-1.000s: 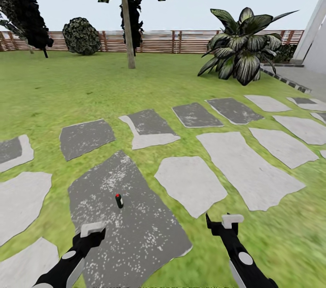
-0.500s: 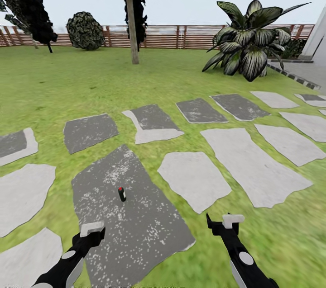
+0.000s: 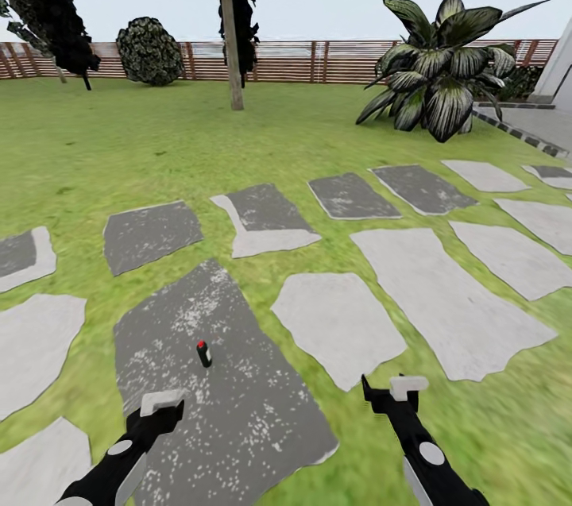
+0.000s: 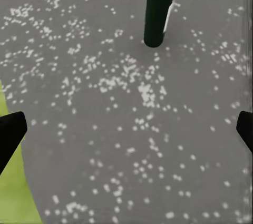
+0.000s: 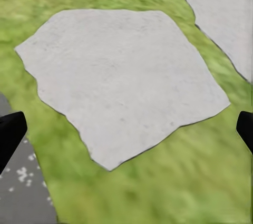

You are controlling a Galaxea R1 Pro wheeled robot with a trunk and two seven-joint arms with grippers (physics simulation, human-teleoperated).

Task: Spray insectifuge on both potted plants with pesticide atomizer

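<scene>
Spray bottle [image 3: 204, 354] too small for its label to be read; tree [image 3: 226, 13] crown cut off by the top edge.

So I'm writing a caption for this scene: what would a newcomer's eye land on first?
Probably the big striped agave at the far right of the lawn, before the wooden fence. Next, the scatter of grey stepping stones across the grass. Then the tiny atomizer, a dark bottle with a red tip, standing on the dark speckled slab just ahead of the left gripper.
</scene>
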